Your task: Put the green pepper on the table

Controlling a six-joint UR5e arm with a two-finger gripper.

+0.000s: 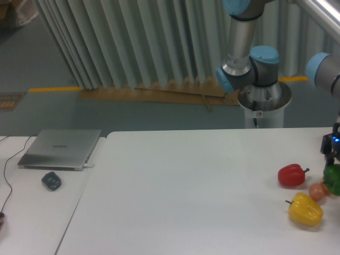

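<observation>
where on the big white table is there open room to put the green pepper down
The broad bare stretch of the table runs from its left edge beside the laptop across to the red pepper. It is crowded at the right edge: red pepper, yellow pepper, a small egg-like item, and the green pepper under the pincer.

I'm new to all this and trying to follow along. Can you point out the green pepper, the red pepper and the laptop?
Green pepper [334, 180]: fixed camera, its glossy side at the right edge.
Red pepper [290, 176]: fixed camera, middle of its body.
Laptop [60, 148]: fixed camera, centre of its closed lid.
</observation>
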